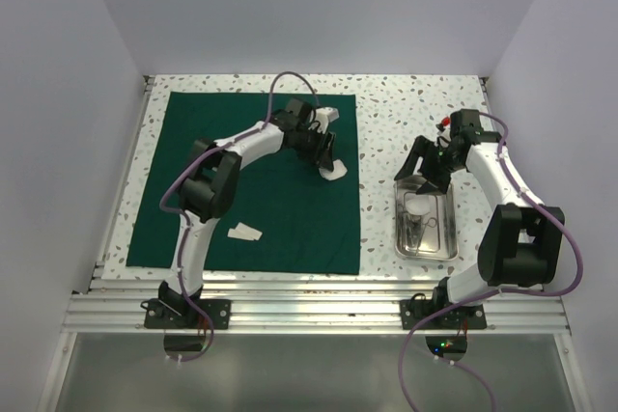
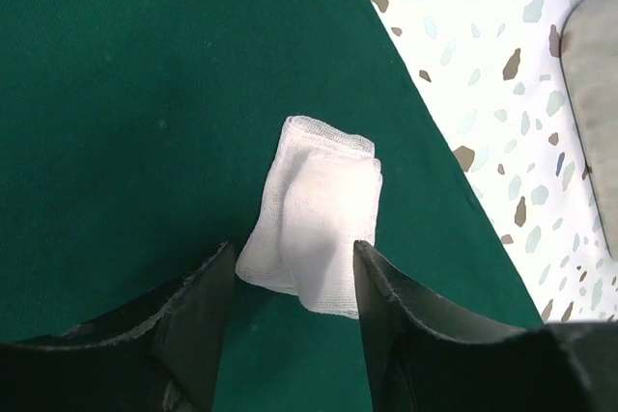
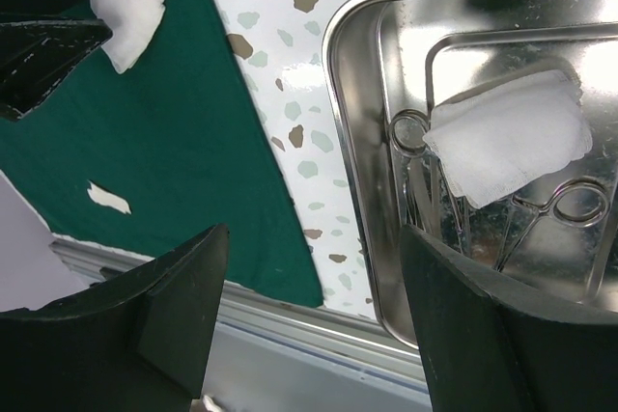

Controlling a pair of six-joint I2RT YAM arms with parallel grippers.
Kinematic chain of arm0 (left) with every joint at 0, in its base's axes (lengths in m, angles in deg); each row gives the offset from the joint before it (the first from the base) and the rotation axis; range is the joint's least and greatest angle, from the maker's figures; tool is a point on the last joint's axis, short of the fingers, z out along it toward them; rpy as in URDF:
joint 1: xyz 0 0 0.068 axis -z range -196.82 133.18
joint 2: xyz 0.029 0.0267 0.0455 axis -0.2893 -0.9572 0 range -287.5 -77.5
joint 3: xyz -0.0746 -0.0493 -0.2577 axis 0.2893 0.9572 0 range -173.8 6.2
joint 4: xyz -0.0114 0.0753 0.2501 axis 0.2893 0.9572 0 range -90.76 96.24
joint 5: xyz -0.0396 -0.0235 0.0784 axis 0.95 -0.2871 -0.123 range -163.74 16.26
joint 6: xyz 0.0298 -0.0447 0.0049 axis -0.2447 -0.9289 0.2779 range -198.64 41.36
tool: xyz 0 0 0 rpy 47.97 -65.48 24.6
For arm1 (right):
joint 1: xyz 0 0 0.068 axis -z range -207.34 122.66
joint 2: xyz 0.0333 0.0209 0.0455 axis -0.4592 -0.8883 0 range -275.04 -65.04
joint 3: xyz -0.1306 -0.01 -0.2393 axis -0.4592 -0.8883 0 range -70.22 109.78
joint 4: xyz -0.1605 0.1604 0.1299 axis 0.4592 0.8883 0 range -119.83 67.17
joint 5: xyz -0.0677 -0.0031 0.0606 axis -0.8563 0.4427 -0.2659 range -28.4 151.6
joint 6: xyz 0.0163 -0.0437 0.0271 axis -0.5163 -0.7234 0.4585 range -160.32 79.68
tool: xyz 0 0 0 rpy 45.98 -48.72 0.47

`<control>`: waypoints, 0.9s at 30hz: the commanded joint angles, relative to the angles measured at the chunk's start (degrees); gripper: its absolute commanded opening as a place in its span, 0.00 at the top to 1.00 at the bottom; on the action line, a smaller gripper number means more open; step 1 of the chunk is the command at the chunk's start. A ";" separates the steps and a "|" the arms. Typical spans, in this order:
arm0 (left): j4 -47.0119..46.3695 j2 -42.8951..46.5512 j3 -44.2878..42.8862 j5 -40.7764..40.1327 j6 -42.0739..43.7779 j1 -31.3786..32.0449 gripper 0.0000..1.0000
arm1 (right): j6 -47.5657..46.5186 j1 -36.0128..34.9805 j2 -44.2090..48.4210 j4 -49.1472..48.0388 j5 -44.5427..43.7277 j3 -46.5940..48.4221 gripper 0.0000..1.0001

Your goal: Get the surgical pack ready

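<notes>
A white speckled table [image 1: 415,103] carries a dark green cloth [image 1: 261,219] spread flat over its left part. Near the cloth's right edge the left gripper [image 2: 293,256] hangs low with its jaws apart, a folded gauze square [image 2: 323,205] lying on the cloth between the fingertips, not pinched. One more gauze piece lies elsewhere on the cloth. On the bare table to the right sits a steel tray [image 3: 340,55] holding scissor-like tools [image 3: 570,205] and another gauze pad [image 3: 507,137]. The right gripper [image 3: 311,231] hovers by the tray, wide open and empty.

White arms [image 1: 246,142], black claws [image 2: 294,262] (purple cables [image 1: 290,75])
</notes>
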State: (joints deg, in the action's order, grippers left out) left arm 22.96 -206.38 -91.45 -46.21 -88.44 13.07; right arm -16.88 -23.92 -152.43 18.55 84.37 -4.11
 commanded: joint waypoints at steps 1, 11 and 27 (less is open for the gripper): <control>1.76 -2.16 -1.15 0.24 1.80 0.96 0.44 | 0.03 -0.17 -0.14 -1.10 1.41 -0.28 0.25; 2.46 -2.25 -0.53 -0.11 2.51 1.66 0.62 | 0.03 -0.34 -0.14 -1.18 1.32 -0.10 0.25; 1.94 3.45 -2.73 3.84 -0.39 1.22 1.00 | -0.33 -4.63 -3.22 -4.34 10.35 2.01 0.25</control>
State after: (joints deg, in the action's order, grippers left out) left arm 24.27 -207.28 -92.13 -45.38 -87.13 14.38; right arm -16.90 -26.56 -154.51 17.13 88.28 -4.11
